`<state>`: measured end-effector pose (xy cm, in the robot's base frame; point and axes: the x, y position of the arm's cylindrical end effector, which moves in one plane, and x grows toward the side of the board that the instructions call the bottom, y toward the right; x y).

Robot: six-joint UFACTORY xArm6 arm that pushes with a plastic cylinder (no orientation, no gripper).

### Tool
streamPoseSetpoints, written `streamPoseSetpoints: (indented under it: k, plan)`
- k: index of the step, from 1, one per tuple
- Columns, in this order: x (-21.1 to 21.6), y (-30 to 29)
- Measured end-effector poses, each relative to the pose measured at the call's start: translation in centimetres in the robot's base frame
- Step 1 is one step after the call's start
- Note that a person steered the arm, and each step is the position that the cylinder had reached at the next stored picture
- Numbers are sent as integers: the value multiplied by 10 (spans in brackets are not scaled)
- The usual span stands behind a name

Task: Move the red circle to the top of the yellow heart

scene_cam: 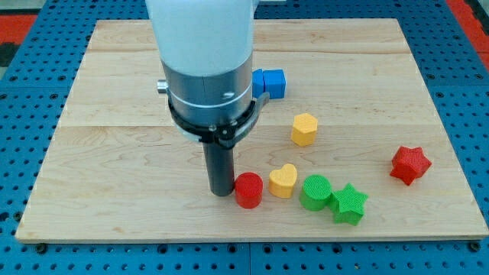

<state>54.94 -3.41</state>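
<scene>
The red circle (248, 190) sits near the view's bottom, just left of the yellow heart (283, 180) and close to it or touching it. My tip (221, 191) rests on the board right at the red circle's left side, touching or nearly touching it. The rod rises from there into the arm's grey and white body, which hides the board behind it.
A green circle (315, 191) and a green star (349, 204) lie right of the heart. A yellow hexagon (304, 128) is above them. A blue cube (270, 83) peeks out beside the arm. A red star (410, 164) sits at the right. The wooden board (114, 153) has blue pegboard around it.
</scene>
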Motion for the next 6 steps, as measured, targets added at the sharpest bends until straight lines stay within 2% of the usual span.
streamPoseSetpoints:
  k: [1,2,3,4,5,6]
  plan:
    - [36,-32]
    - [69,-1]
    - [33,31]
    - [6,33]
    - [-14,33]
    - [-14,33]
